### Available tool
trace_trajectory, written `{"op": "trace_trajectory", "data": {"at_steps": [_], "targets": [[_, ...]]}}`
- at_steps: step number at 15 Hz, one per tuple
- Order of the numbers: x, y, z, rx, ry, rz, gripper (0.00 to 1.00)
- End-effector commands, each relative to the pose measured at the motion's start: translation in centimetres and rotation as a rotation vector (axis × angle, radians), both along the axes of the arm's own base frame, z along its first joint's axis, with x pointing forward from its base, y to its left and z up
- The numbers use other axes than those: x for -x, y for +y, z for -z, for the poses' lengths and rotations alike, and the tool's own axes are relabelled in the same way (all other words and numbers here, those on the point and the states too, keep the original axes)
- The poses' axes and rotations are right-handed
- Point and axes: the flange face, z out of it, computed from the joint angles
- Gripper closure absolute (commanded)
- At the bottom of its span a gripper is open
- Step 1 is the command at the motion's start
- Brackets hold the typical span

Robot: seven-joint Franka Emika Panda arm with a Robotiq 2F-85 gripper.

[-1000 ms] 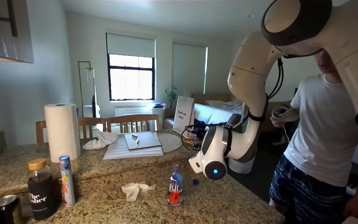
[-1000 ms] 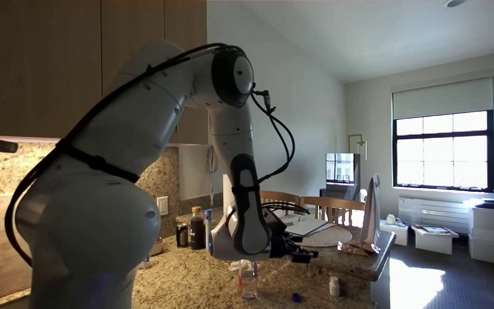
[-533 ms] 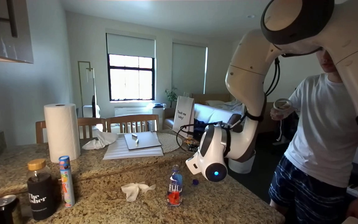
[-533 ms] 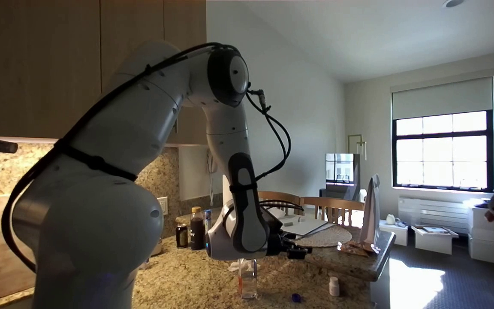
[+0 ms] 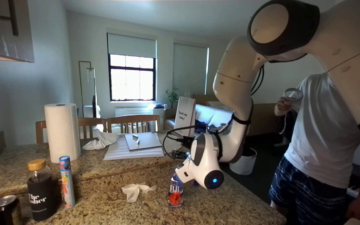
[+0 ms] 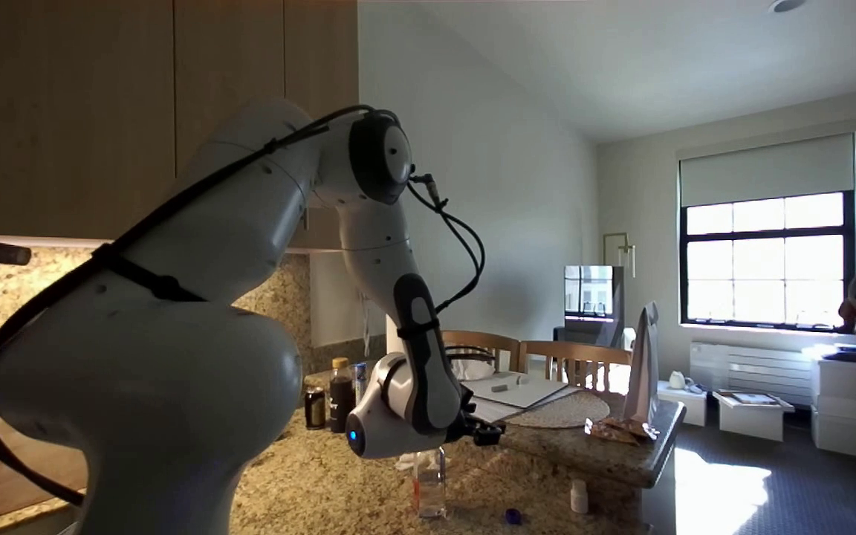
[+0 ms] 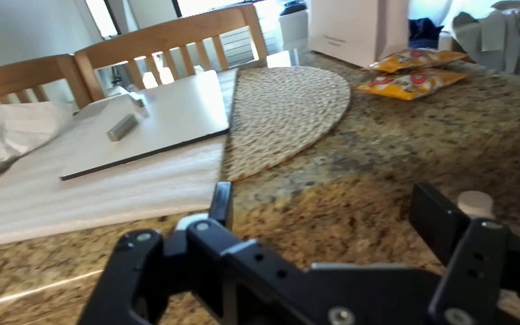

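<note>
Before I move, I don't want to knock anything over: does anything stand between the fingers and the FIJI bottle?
No other object shows between the open fingers and the FIJI bottle. The arm's wrist, though, overlaps the bottle's upper part in both exterior views, so what it hides I cannot tell.

Granite counter (image 5: 155, 216) in an exterior view: stepped
Bottle (image 5: 175, 198): upright
Tissue (image 5: 135, 191): bottle's ten o'clock
Mat (image 5: 172, 144): bottle's twelve o'clock, upper level

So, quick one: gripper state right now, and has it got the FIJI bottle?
Gripper: open, jaws wide apart, holding nothing; the FIJI water bottle stands upright, not gripped.
</note>
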Motion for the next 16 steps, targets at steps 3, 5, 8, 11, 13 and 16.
{"op": "trace_trajectory", "data": {"at_steps": [3,5,8,11,13,16], "targets": [[0.3,3.2,-0.1,-0.028,-0.020,-0.063,0.00],[0.4,3.5,0.1,-0.031,-0.017,-0.066,0.00],[0.2,2.7,0.1,-0.031,-0.017,-0.050,0.00],[0.2,3.4,0.2,-0.028,-0.020,-0.065,0.00],[0.3,3.7,-0.5,-0.007,-0.049,-0.074,0.00],[0.1,4.0,-0.9,0.024,-0.100,-0.084,0.00]]}}
